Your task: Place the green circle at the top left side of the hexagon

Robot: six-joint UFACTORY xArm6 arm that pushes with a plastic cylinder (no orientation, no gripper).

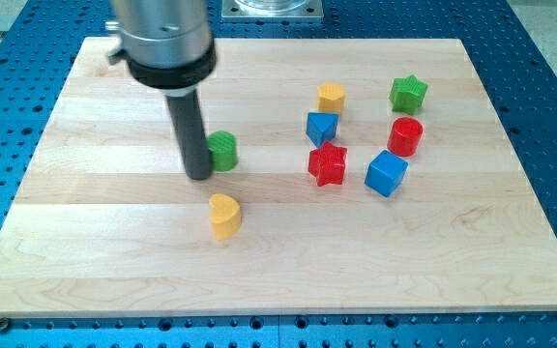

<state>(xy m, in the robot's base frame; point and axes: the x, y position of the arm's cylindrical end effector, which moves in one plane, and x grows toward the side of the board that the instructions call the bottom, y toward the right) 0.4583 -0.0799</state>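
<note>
The green circle (224, 151) stands left of the board's middle. My tip (199, 176) rests on the board right against its left side, touching or nearly so. The yellow hexagon (331, 96) sits further to the view's right and higher, with the blue triangle (321, 128) just below it. The rod rises from the tip to the view's top left.
A yellow heart (224, 215) lies below the green circle. A red star (328, 163), a blue cube (386, 173), a red cylinder (405, 136) and a green star (408, 94) cluster at the right. The wooden board (114, 261) lies on a blue perforated table.
</note>
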